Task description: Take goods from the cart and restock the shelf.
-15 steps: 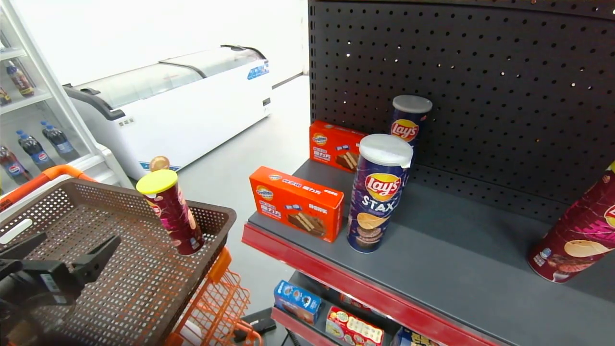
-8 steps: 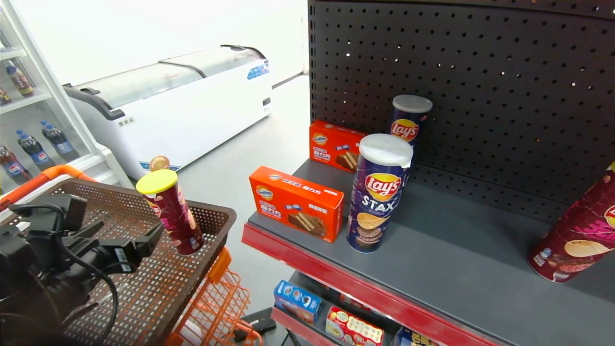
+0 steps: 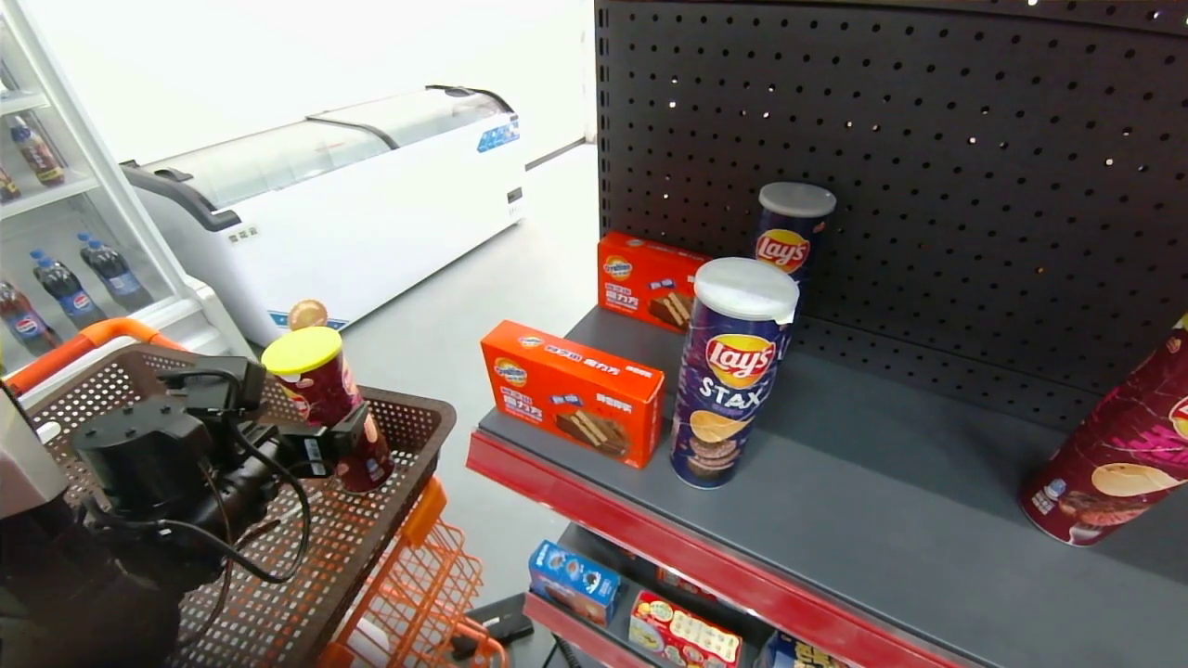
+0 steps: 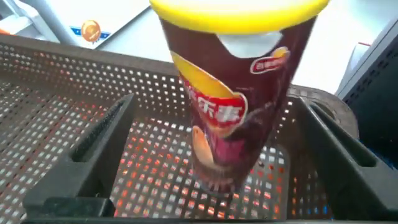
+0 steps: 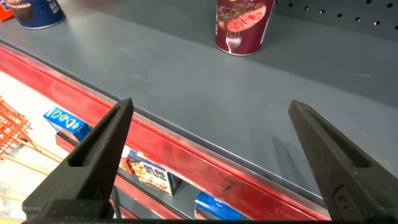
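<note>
While the left gripper sits low inside the cart's brown perforated basket, its two dark fingers are spread wide on either side of a maroon crisp can with a yellow lid, and gaps show on both sides, so nothing is grasped yet. The can stands tilted in the basket corner nearest the shelf, and the jaws line up with its middle, likely so a squeeze will catch the body and not the lid. The right gripper hangs released and empty above the shelf's red front edge, apparently waiting. On the grey shelf, two orange boxes and two tall blue cans crowd the left end, and a large dark red can stands at the far right, with bare shelf between them that looks the easiest landing spot. The basket's wall rises close beside the maroon can, so a lift probably has to go upward before crossing over. A white chest freezer and a drinks cooler stand well behind.
</note>
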Available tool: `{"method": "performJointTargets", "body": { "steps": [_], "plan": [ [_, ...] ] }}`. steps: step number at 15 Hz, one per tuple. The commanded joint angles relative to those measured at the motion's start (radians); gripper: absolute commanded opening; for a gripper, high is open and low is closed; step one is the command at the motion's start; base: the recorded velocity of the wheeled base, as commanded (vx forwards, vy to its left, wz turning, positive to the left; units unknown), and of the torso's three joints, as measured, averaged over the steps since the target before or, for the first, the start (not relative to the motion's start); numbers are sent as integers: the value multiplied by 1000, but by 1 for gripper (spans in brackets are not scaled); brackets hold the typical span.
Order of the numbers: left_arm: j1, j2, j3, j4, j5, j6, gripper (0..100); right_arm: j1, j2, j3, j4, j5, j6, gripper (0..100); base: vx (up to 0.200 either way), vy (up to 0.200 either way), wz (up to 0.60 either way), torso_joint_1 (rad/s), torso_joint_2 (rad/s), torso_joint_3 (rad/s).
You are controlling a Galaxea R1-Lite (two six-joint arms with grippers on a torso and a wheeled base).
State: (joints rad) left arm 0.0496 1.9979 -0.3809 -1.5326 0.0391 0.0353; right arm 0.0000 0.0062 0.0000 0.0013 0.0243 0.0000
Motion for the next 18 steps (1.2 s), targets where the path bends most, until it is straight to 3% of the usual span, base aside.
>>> {"method": "performJointTargets", "body": {
  "steps": [1, 9, 10, 11, 13, 18],
  "plan": [
    [1, 73, -52, -3, 1, 0, 100, 0, 1, 0, 0, 0, 0, 100, 0, 0, 0, 0, 0, 0],
    [-7, 162, -230, -6, -1, -2, 100, 0, 1, 0, 0, 0, 0, 100, 0, 0, 0, 0, 0, 0],
    [-7, 170, -263, -9, -1, -2, 0, 0, 1, 0, 0, 0, 0, 100, 0, 0, 0, 0, 0, 0],
    [-5, 170, -277, -9, -1, 5, 0, 0, 1, 0, 0, 0, 0, 100, 0, 0, 0, 0, 0, 0],
    [0, 168, -277, -4, -1, 74, 0, 0, 1, 0, 0, 0, 0, 100, 0, 0, 0, 0, 0, 0],
    [-13, 78, -243, 17, -4, 84, 0, 0, 1, 0, 0, 0, 0, 100, 0, 0, 0, 0, 0, 0]
  ]
}}
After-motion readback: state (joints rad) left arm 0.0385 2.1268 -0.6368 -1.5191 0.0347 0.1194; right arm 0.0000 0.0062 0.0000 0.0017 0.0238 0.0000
